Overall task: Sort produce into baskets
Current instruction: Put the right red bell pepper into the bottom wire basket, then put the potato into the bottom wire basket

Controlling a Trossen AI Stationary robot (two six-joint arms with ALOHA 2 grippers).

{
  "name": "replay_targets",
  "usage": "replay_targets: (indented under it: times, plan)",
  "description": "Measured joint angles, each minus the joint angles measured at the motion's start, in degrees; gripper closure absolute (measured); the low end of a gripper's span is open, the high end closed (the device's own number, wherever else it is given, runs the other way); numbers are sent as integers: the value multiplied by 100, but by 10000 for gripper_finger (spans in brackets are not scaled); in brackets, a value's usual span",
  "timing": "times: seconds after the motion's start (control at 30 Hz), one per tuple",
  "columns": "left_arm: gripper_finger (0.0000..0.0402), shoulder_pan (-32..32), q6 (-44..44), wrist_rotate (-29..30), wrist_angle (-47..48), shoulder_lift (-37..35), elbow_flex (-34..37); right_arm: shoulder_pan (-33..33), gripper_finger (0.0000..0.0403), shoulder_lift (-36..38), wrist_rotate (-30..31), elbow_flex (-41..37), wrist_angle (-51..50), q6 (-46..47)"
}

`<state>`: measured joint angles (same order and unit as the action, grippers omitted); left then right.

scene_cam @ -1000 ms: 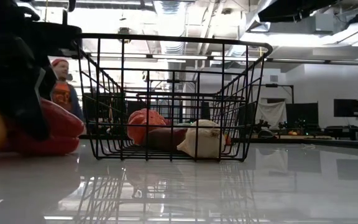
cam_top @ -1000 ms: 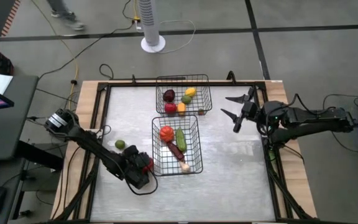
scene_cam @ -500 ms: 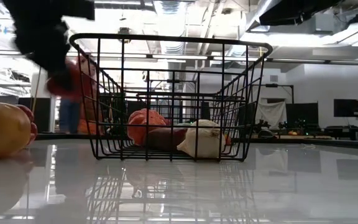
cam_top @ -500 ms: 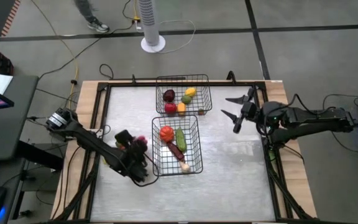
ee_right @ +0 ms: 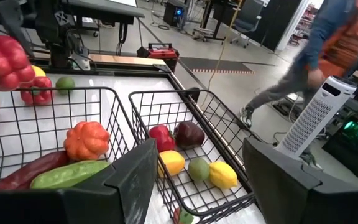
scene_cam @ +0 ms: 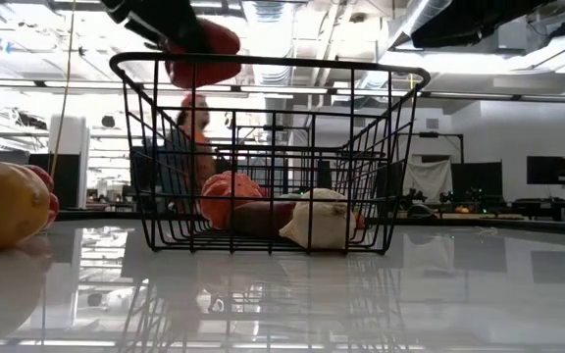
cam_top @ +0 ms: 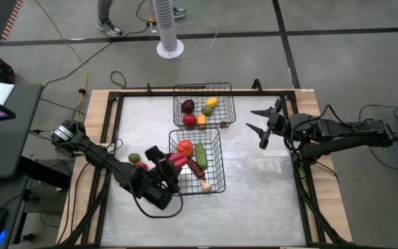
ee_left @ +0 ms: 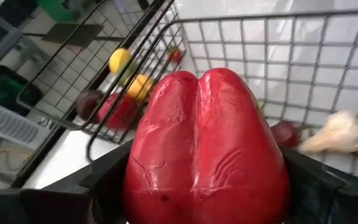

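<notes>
- My left gripper (cam_top: pixel 173 162) has its fingers clamped on a red pepper (ee_left: pixel 205 146), held in the air just over the left rim of the near basket (cam_top: pixel 215 131).
- Low view: the pepper (scene_cam: pixel 202 51) sits above the basket's top wire.
- Near basket holds an orange pumpkin-like piece (cam_top: pixel 185 147), a green cucumber (cam_top: pixel 201 153), a dark maroon long piece (cam_top: pixel 196 167) and the whitish garlic (cam_top: pixel 206 185).
- Far basket (cam_top: pixel 228 88), just beyond it, holds a dark maroon piece (cam_top: pixel 188 106), a red one (cam_top: pixel 189 120), yellow ones (cam_top: pixel 212 102) and a green one (cam_top: pixel 206 111).
- On the table (cam_top: pixel 261 200), left of the near basket: a green lime (cam_top: pixel 134 159); beside it a red piece (cam_top: pixel 144 166), partly hidden by my arm.
- My right gripper (cam_top: pixel 261 119) waits at the table's right edge, fingers partly open, empty.
- A person's legs (cam_top: pixel 106 17) show on the floor beyond the table.
</notes>
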<state>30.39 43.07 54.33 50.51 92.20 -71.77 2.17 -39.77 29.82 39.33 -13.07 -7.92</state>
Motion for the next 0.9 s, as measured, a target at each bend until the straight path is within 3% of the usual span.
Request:
replay_targets:
  times: [0.53,0.73,0.9]
  plan:
    - [37,-133,-230,-305,163,0,-38,0,138,0,0,0,-7,-2]
    - [47,-13,861,-477,1746,-152,-457,0,138,0,2,0,-12,-68]
    - [60,426,1961,-566,2500,-440,-494,-7,138,0,1,0,204,-291]
